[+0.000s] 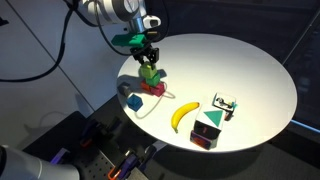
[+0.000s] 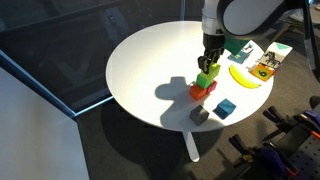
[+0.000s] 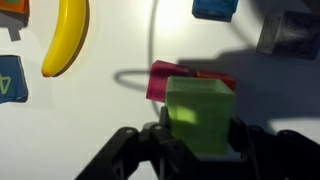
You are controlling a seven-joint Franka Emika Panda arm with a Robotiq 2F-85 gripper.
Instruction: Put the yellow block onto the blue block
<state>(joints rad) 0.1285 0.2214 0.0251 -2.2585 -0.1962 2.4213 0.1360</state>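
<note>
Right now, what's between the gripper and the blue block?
In the wrist view the gripper holds the yellow block; the red block sits just past it, then bare white table up to the blue block.

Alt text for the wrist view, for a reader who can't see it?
The gripper holds the yellow block, lime in this light, between its fingers directly over a green block stacked on a red block on the white table. A banana lies at upper left; the blue block sits at the top edge, apart from both.
</note>
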